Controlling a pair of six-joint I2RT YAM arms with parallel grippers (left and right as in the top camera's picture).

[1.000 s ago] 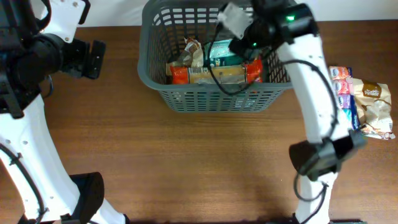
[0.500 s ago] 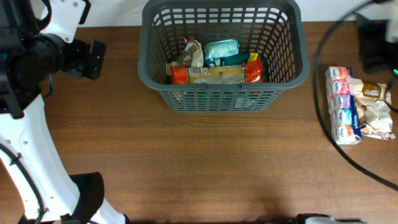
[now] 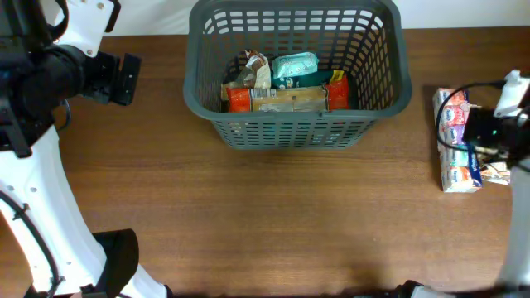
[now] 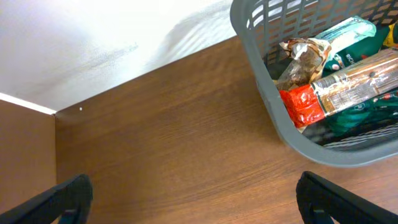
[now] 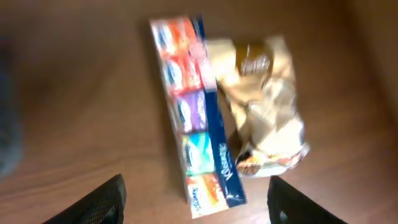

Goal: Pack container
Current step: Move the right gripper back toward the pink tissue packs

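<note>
Grey first, overhead view: dark grey slotted plastic basket (image 3: 290, 131) sits at the far middle of the brown wooden table (image 3: 273, 215); inside lie an orange-ended clear snack pack (image 3: 286, 99) and a green pouch (image 3: 296, 66), with room left. Right gripper (image 3: 484, 132) hangs over the right table edge, directly above a long blue cardboard multipack (image 3: 454, 165) and a crumpled tan foil bag (image 3: 499, 172). The basket lies to that gripper's left and well apart. Left gripper (image 3: 124, 79) is far off on the other side, near the basket's left wall but nowhere near the loose packs, so the right arm is clearly the nearer one for the next pick.

Left wrist view: left gripper (image 4: 193, 199) has its fingers spread wide at the frame's bottom corners with nothing between them; basket (image 4: 261, 74) lies ahead and to the right, apart from the fingers.

Right wrist view, blurred: right gripper (image 5: 196, 202) is spread wide and holds nothing. The multipack (image 5: 196, 124) lies just ahead with its near end between the fingers; its long axis runs away from the camera, slightly tilted, so the jaws look set to close across its narrow width. The tan bag (image 5: 264, 106) touches the multipack's right side; I judge it may get nudged or caught on the way down.
</note>
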